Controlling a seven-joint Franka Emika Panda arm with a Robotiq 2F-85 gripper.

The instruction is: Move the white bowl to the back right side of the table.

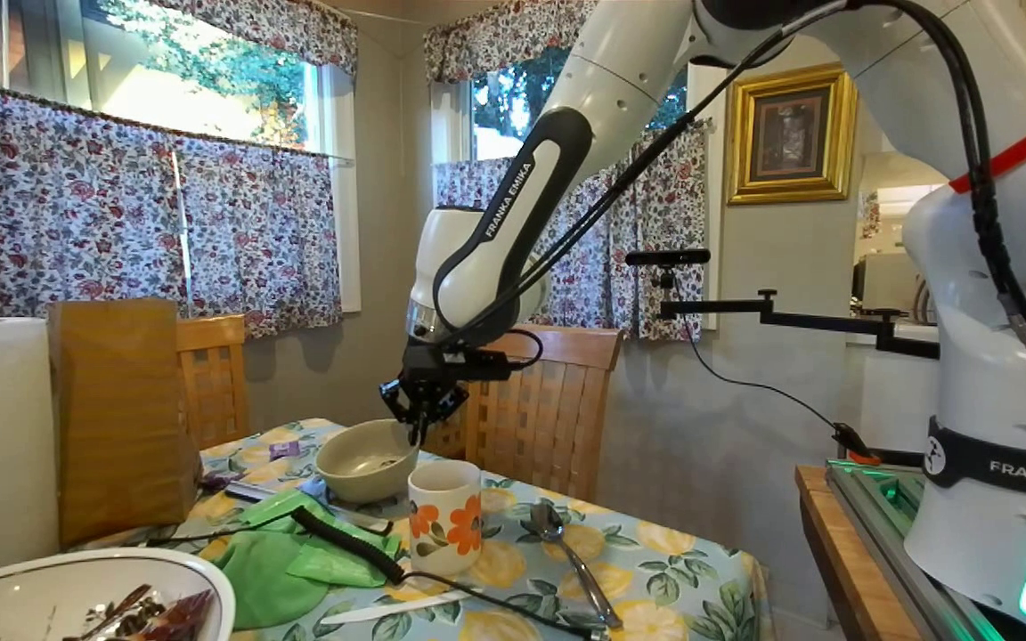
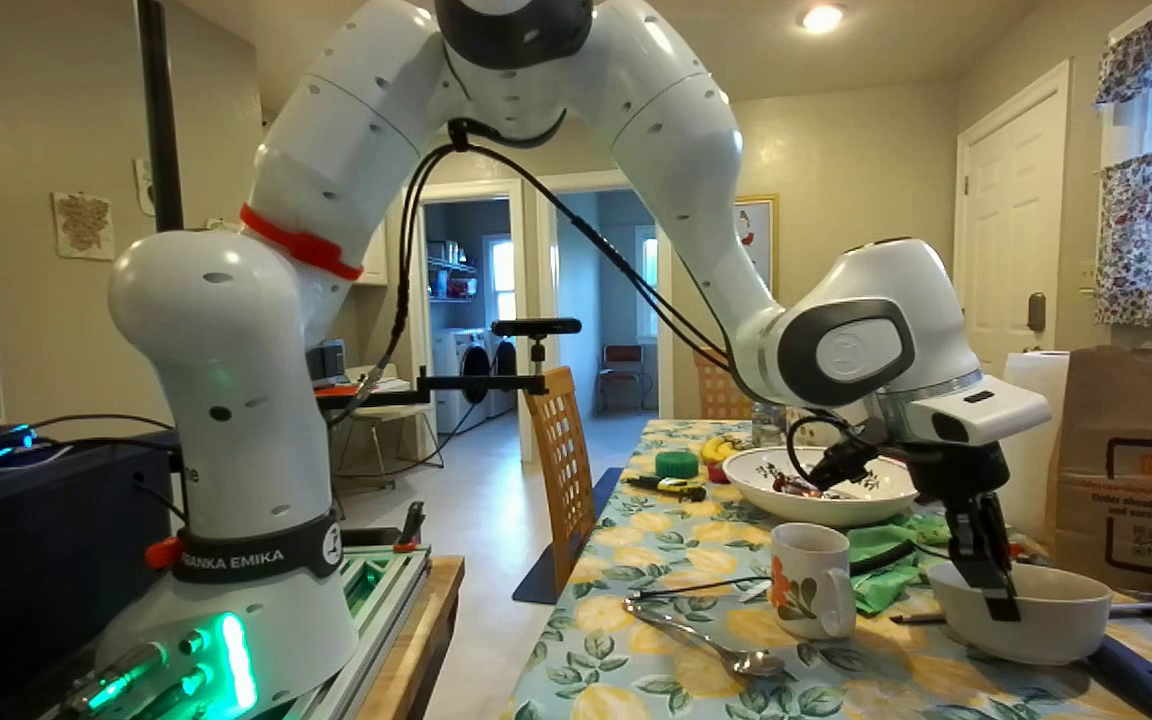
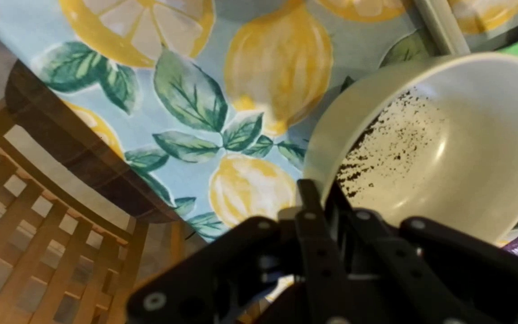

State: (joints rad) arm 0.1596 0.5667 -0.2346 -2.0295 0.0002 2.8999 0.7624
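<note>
The grasp looks made, and the carry perhaps too if back right is read from the robot, leaving settling, release and retreat. Past the mug (image 2: 811, 585), the end effector (image 3: 324, 193) is pinched narrow on the rim of the bowl (image 3: 466, 153), one finger inside and one outside, with the bowl's body below and away from the chair (image 1: 549, 392). Farther out stands the bag (image 2: 1141, 465); whether the bowl touches the worktop (image 1: 700, 592) is unclear.
</note>
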